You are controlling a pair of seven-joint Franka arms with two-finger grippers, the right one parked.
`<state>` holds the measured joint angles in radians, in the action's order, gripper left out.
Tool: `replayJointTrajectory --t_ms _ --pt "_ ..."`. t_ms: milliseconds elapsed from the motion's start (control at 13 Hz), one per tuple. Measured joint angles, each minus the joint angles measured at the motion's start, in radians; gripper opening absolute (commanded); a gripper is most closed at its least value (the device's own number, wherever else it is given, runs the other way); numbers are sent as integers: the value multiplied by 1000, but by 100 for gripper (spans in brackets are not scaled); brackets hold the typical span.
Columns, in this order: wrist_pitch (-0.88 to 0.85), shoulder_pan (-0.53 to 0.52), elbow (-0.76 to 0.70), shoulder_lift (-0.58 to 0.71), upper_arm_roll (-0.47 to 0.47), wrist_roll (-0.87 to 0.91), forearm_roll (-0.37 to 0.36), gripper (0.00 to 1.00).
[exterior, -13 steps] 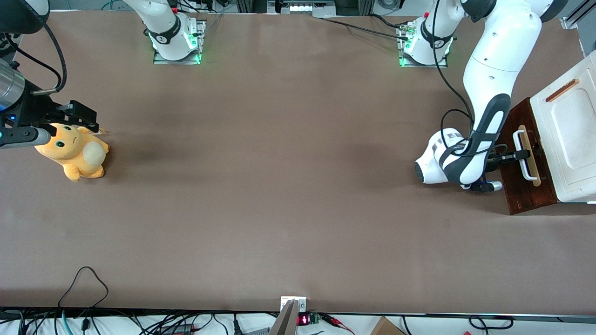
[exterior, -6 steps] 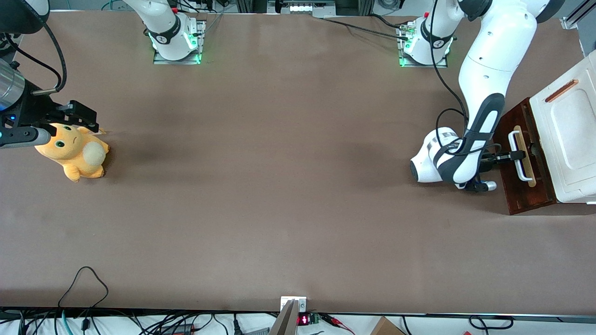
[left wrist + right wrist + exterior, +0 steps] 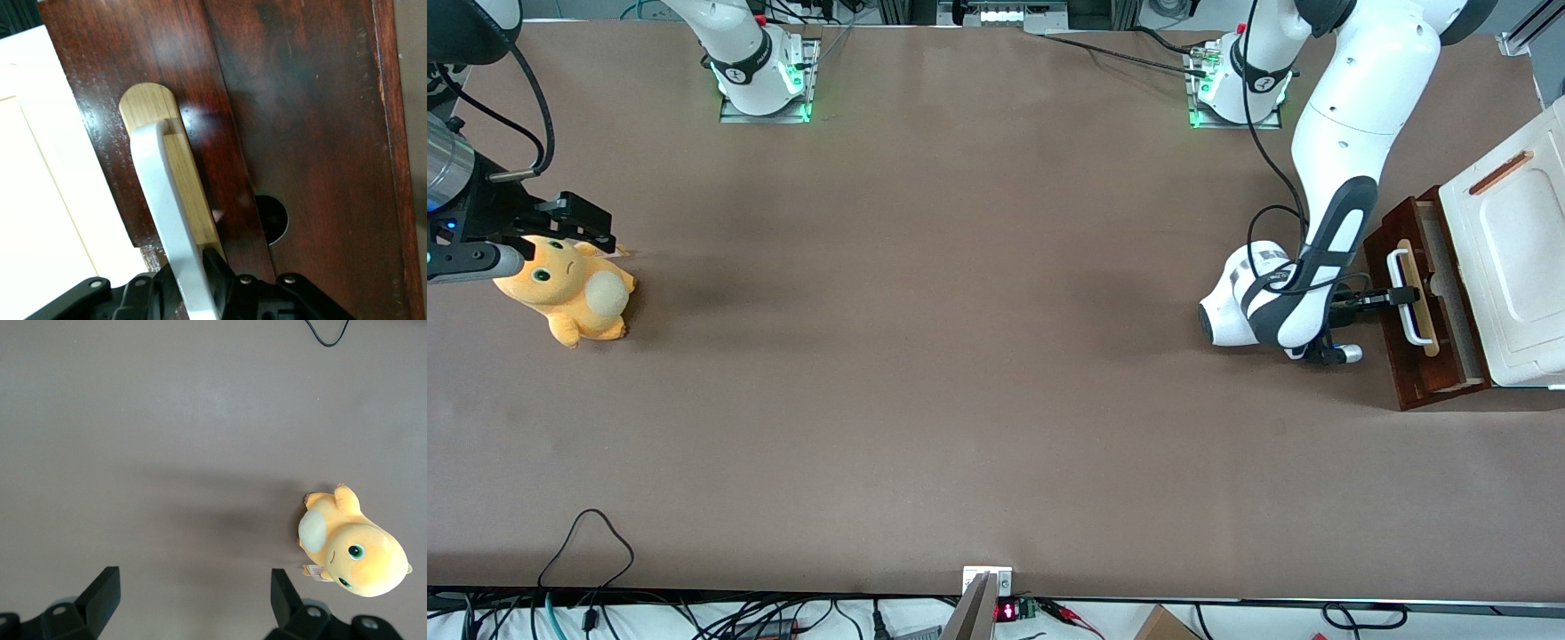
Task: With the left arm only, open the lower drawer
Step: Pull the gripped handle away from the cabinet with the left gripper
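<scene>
Now the left arm's gripper has its fingers clamped on the lower drawer's white handle. Light wood shows inside the partly open drawer, below the white cabinet top.

The left arm reaches down from its base and bends low over the table, its wrist turned sideways toward the working arm's end. The gripper sits level at the wrist's tip, its 2 black fingers closed on a white bar, though how firmly they press is hard to tell.
</scene>
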<state>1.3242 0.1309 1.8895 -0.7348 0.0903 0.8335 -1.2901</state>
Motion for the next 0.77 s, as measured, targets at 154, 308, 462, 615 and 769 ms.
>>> replayJointTrajectory --t_ms 154,308,462,615,769 --pt "-4 11 0 0 0 0 14 16" --pt "-7 20 0 0 1 3 19 16" --pt "-8 25 0 0 1 4 22 16" --pt "-9 28 0 0 1 4 24 16" --pt "-11 31 0 -1 1 5 26 16"
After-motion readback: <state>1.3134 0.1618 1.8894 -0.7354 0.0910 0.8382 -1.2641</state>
